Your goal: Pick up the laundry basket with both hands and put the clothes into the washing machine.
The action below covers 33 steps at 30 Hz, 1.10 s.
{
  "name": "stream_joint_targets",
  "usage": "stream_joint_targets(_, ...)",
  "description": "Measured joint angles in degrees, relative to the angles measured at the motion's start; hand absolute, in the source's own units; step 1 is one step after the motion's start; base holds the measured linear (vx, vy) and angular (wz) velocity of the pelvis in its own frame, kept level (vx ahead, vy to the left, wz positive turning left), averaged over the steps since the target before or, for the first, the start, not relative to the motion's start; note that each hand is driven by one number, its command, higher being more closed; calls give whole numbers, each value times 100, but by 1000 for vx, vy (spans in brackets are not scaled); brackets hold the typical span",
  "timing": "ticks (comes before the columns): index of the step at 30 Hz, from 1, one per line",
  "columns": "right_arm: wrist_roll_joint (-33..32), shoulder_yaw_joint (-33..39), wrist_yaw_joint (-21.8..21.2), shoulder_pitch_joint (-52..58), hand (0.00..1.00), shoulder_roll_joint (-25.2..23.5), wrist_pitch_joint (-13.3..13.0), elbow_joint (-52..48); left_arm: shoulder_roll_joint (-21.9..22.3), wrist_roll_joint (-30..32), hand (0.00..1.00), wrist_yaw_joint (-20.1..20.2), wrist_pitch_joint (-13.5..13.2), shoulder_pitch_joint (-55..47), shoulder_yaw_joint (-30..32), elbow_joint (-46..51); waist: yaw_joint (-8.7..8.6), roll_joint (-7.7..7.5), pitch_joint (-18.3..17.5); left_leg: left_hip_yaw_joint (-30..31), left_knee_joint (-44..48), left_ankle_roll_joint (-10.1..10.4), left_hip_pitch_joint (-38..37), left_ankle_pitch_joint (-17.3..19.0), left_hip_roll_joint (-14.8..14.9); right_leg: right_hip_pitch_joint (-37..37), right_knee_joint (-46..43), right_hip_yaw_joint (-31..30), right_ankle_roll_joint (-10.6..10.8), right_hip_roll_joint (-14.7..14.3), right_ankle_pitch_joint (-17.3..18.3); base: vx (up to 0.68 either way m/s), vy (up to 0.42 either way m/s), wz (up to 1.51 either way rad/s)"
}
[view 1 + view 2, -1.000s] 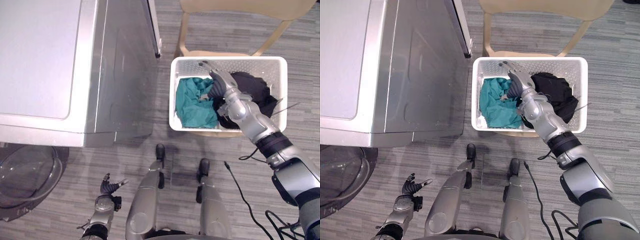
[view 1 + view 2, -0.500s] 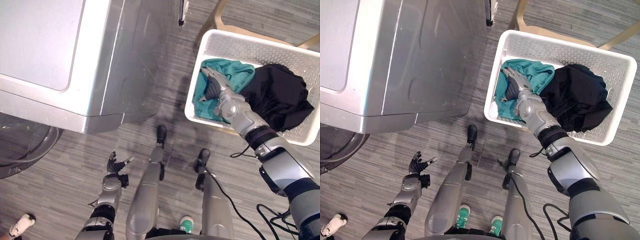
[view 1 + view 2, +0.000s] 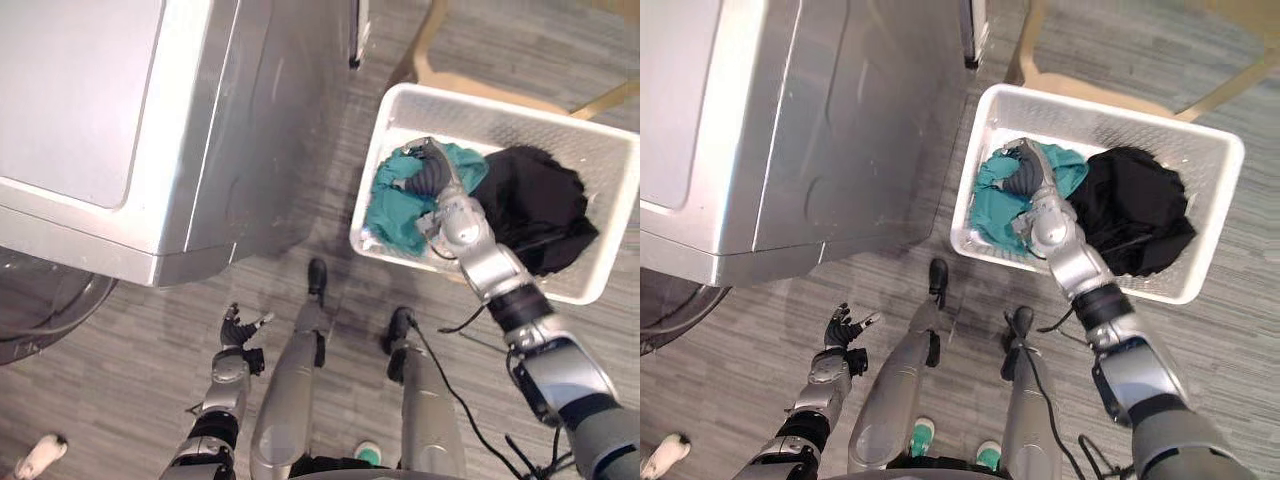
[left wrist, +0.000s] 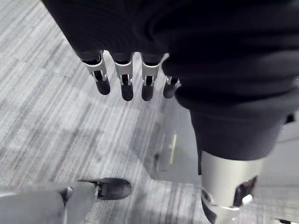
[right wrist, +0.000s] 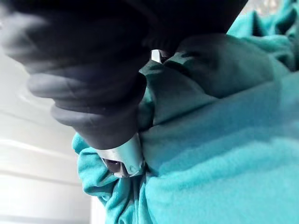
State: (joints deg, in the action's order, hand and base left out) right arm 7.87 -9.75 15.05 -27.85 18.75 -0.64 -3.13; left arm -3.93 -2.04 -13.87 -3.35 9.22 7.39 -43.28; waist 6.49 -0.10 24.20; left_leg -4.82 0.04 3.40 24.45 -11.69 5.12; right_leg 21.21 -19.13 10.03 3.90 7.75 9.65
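**A:** Head cam?

**B:** The laundry basket (image 3: 510, 115) is to the right of the washing machine (image 3: 100, 110), with a wooden chair (image 3: 445, 78) showing past its far rim. The teal garment (image 3: 392, 210) is bunched at the basket's end nearest the machine, and the black garment (image 3: 540, 200) is at the other end. My right robot hand (image 3: 435, 182) is inside the basket, on the teal. My left robot hand (image 3: 236, 328) hangs low over the floor (image 3: 120, 400), well apart from the basket.

**A:** Left wrist?

**B:** Fingers (image 4: 122, 83) are straight and in a row, holding nothing, with floor beneath them.

**A:** Right wrist?

**B:** The thumb (image 5: 122, 161) is sunk into the teal folds with cloth gathered against it. That hand is clamped on the teal garment, which lies in the basket.
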Motion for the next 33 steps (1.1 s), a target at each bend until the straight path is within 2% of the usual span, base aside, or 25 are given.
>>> stream_joint_targets(1,46,81,6,146,100,-105,-48,-122,4,3,0,0,21,-70,0,0,-19,-32,-93,3,-11,26,-47,38,12,-54,70,-12,1,-19,1,-6,-22,-19)
stream_joint_targets(3,178,356,112,666,100,-535,-141,-486,10,41,0,9,69,-361,0,-65,-154,-211,-396,-20,-134,-29,-325,133,16,-362,410,-73,3,-81,2,12,-8,-27)
stream_joint_targets(5,175,577,133,1084,100,-799,-174,-707,23,42,0,20,134,-524,-1,-159,-267,-294,-568,-32,-252,-30,-581,133,-10,-629,577,-92,29,-90,-15,0,17,-12)
stream_joint_targets(7,151,723,147,1478,100,-1039,-227,-874,17,42,0,21,189,-747,-1,-184,-266,-378,-842,-123,-391,-30,-807,134,-18,-771,710,-211,56,-102,-45,-6,22,-23)
stream_joint_targets(10,-332,741,84,1744,100,-1389,-492,-1002,-11,40,0,40,225,-1110,14,-192,-258,-397,-1108,-373,-528,7,-1207,193,-17,-1035,971,-451,71,-169,-176,3,23,-46)
stream_joint_targets(15,-1097,515,-263,2092,100,-1729,-857,-1311,-45,28,0,139,279,-1477,244,-213,-284,-383,-1283,-694,-361,-47,-1511,378,0,-1194,949,-930,96,-189,-310,10,13,-49)
stream_joint_targets(16,-1243,506,-298,2248,100,-1742,-927,-1364,-33,28,0,141,284,-1471,324,-211,-324,-371,-1279,-645,-70,-78,-1447,505,20,-1183,725,-967,119,-182,-325,-3,13,8)
stream_joint_targets(18,-1319,516,-327,2419,100,-1730,-937,-1390,-32,10,0,142,283,-1475,399,-191,-355,-320,-1310,-555,289,-166,-1391,662,106,-1232,515,-1031,324,-236,-442,-51,25,25)
stream_joint_targets(19,-1358,530,-346,2485,100,-1763,-963,-1583,44,-7,0,144,266,-1432,509,-121,-410,-224,-1313,-431,344,-260,-1258,740,234,-1145,-109,-1185,305,-271,-130,-52,-2,74)
stream_joint_targets(20,-1360,513,-347,2566,100,-1824,-1041,-1820,36,-9,0,142,240,-1423,583,29,-422,-231,-1323,-239,468,-258,-1213,738,179,-1010,-1353,-1272,378,-251,260,-43,-27,82)
stream_joint_targets(22,-1357,395,-362,2514,100,-1882,-1108,-1871,61,-12,0,131,221,-1510,689,157,-313,-202,-1384,-170,657,-256,-1079,734,162,-1124,-2013,-1362,543,-198,471,-36,-97,50)
stream_joint_targets(23,-1350,256,-367,2447,100,-1888,-1146,-1872,78,-25,0,97,222,-1554,741,225,-200,-237,-1434,-150,822,-253,-962,732,170,-1254,-2012,-1371,515,-148,549,-114,-165,24)
stream_joint_targets(24,-1350,99,-348,2380,100,-1925,-1171,-1888,119,-105,0,26,209,-1629,761,379,-61,-229,-1516,-100,1119,-219,-635,710,188,-1448,-1542,-1344,422,-123,591,-179,-237,19)
stream_joint_targets(25,-1354,20,-348,2289,100,-1958,-1183,-1890,189,-180,0,-17,205,-1661,760,522,25,-255,-1567,-30,1325,-176,-369,679,220,-1611,-1085,-1248,286,-180,851,-231,-267,24)
stream_joint_targets(26,-1381,15,-345,2219,100,-1920,-1186,-1888,367,-323,0,-66,207,-1722,673,761,117,-2,-1586,107,1437,-31,-5,530,377,-1637,-639,-896,35,-343,1093,-315,-310,31)
stream_joint_targets(27,-1399,19,-287,2230,100,-1849,-1178,-1885,526,-422,0,-91,208,-1787,627,911,105,206,-1580,262,1334,1,116,330,448,-1606,-544,-728,-103,-486,1173,-301,-244,34)
stream_joint_targets(28,-1399,23,-251,2257,100,-1776,-1173,-1870,612,-480,0,-114,209,-1837,564,1005,91,323,-1580,325,1138,24,114,137,494,-1573,-539,-635,-166,-571,1207,-350,-221,52)
stream_joint_targets(29,-1400,73,-218,2323,100,-1650,-1131,-1844,726,-518,0,-118,206,-1931,384,1167,52,499,-1582,232,523,-158,-38,163,569,-1557,-480,-340,-376,-676,1206,-303,-176,70)
stream_joint_targets(30,-1400,103,-214,2378,100,-1577,-1124,-1850,722,-512,0,-109,207,-1917,246,1189,-17,517,-1572,-4,425,-256,-53,589,597,-1587,-403,-149,-468,-595,1155,-390,-168,119)
stream_joint_targets(31,-1400,267,-200,2383,100,-1492,-1125,-1788,718,-502,0,-73,211,-1894,52,1474,-109,331,-1463,-320,737,-331,-26,772,583,-1577,-326,123,-617,-398,1073,-446,-197,124)
stream_joint_targets(32,-1400,318,-201,2382,100,-1471,-1112,-1768,678,-488,0,2,185,-2010,-98,1799,-117,280,-1472,-436,1385,-319,-37,786,558,-1583,-256,293,-729,-270,964,-370,-153,108)
stream_joint_targets(33,-1400,301,-223,2383,100,-1464,-1114,-1774,661,-470,0,22,180,-2069,-157,1948,-133,281,-1497,-475,1708,-324,-65,795,569,-1578,-205,366,-747,-244,892,-315,-174,76)
